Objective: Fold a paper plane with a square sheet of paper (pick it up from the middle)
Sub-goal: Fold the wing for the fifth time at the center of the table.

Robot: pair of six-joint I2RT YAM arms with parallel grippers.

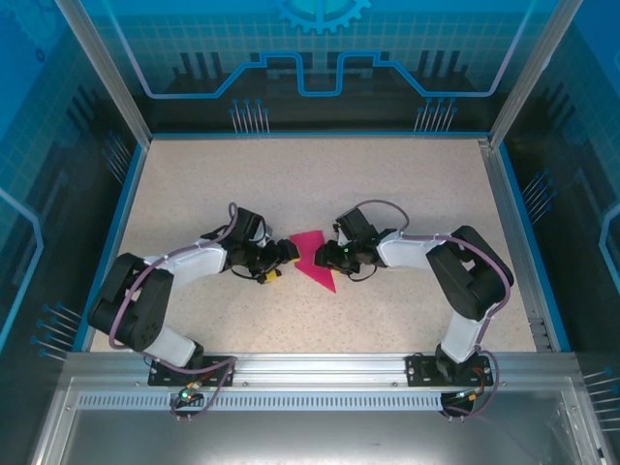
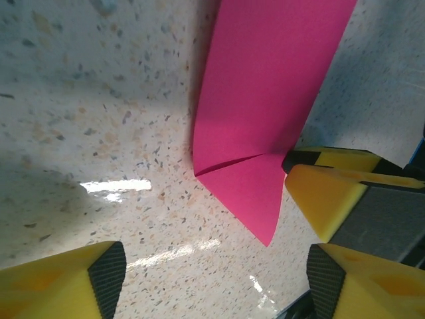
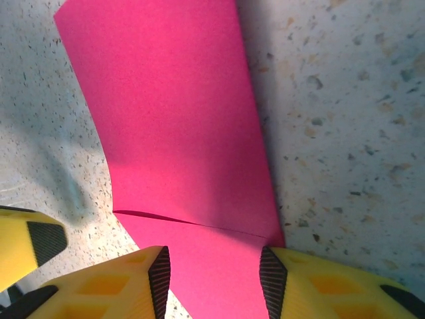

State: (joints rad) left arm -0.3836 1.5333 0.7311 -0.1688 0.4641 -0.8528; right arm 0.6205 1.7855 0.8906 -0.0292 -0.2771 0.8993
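**Top external.** Sheet of paper [image 1: 315, 263]: magenta, partly folded into a stepped, pointed shape, flat on the table [image 1: 387, 184], at its middle, well short of a plane. Left gripper [image 1: 288, 256] at its left edge, right gripper [image 1: 334, 257] at its right. Set head to head, presumably for pinning on one side and folding from the other.

**Left wrist.** Left gripper [image 2: 212, 282]: jaws wide, bare table between them, nothing held. Poised just short of the sheet's [image 2: 265, 93] pointed tip, probably lined up to come in on it. Folded flap with crease [image 2: 232, 161] across the narrow end. One yellow finger [image 2: 322, 196] of the right gripper touching the sheet's edge at that crease.

**Right wrist.** Right gripper [image 3: 212, 286]: jaws middling, astride the narrow end of the sheet [image 3: 179, 133], paper flat across the gap. Pressing or merely bracketing, cannot tell; no pinch evident. Likely there to steady the layers. Left gripper's fingertip [image 3: 30, 246] at lower left, off the paper.
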